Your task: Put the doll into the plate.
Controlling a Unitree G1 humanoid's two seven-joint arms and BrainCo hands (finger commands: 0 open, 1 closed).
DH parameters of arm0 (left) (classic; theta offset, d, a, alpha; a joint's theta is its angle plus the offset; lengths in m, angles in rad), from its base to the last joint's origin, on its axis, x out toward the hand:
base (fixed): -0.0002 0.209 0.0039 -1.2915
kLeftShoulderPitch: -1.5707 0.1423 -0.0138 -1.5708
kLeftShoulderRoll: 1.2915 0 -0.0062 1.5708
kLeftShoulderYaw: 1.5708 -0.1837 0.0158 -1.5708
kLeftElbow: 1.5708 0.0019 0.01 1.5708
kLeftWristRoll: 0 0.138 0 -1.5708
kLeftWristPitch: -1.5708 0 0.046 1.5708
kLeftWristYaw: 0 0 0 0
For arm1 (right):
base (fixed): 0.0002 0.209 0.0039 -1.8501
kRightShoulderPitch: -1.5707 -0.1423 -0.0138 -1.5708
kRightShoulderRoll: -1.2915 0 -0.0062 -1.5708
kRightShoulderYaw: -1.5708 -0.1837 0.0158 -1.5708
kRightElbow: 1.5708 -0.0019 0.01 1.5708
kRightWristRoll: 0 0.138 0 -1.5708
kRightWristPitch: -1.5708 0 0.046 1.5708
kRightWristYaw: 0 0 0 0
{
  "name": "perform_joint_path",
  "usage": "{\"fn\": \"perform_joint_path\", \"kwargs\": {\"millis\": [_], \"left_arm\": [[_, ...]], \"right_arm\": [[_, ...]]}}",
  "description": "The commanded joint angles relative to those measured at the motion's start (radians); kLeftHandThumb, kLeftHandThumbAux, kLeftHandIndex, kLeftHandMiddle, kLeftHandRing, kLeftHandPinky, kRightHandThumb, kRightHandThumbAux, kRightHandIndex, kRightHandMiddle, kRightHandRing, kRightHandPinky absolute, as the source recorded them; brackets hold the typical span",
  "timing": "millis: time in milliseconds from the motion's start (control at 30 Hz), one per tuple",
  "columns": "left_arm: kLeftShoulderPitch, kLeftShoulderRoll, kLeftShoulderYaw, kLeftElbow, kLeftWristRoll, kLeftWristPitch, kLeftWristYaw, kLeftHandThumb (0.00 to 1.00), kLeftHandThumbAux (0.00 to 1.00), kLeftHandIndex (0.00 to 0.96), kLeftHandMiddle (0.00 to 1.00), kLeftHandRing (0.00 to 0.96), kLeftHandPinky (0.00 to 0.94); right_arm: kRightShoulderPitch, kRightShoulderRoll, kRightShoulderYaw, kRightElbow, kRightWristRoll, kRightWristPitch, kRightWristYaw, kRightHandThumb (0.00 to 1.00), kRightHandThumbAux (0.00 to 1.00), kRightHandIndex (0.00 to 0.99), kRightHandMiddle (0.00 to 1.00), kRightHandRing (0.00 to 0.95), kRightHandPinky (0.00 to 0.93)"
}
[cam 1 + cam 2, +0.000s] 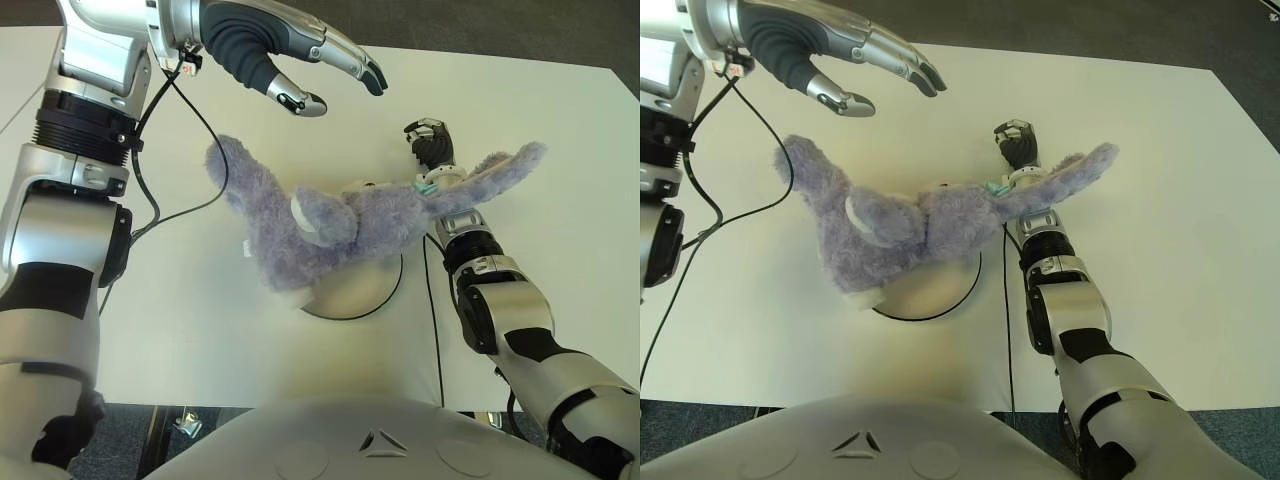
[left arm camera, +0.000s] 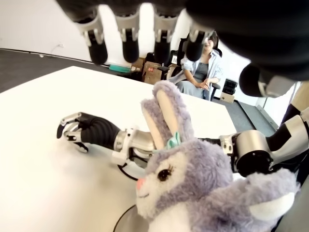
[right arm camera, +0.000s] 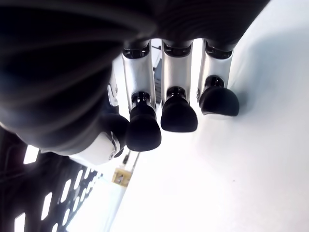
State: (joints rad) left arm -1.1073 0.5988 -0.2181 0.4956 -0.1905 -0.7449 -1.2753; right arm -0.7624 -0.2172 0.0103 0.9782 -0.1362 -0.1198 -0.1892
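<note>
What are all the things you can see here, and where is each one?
Doll: one, purple plush bunny, lying across the plate, one ear draped over the right wrist.
Plate: one, white with a dark rim, middle of the table, mostly under the doll.
Table: one, white, holds everything.
Cables: black, one running from the left arm over the table, one beside the right forearm.
Person: one, light shirt, sitting past the far end of the table, seen in the left wrist view.
Left hand: one, silver and black, fingers spread, empty, above the table beyond the doll.
Right hand: one, fingers curled, empty, beyond the doll's ear.
</note>
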Motion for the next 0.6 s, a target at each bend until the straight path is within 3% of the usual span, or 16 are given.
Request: {"fn": "perform_joint_path", "kwargs": {"millis": [33,400,600], "left_arm": [[-0.003,-0.009,0.003,0.02,-0.004,-0.02,-0.023,0.572,0.204,0.0,0.0,0.0,0.0],[-0.027,0.019,0.018,0.047,0.009,-0.015,-0.024,0.594,0.217,0.0,0.0,0.0,0.0],[-0.08,0.047,0.079,0.229,0.013,-0.045,-0.002,0.629,0.244,0.0,0.0,0.0,0.0]], "right_arm": [[0.035,0.011,-0.01,0.021,0.01,0.018,0.019,0.709,0.719,0.441,0.808,0.807,0.785],[0.045,0.015,-0.023,0.002,0.014,0.032,0.029,0.709,0.718,0.441,0.787,0.786,0.761],[0.052,0.014,-0.024,-0.009,0.009,0.032,0.032,0.707,0.72,0.441,0.787,0.79,0.761]]}}
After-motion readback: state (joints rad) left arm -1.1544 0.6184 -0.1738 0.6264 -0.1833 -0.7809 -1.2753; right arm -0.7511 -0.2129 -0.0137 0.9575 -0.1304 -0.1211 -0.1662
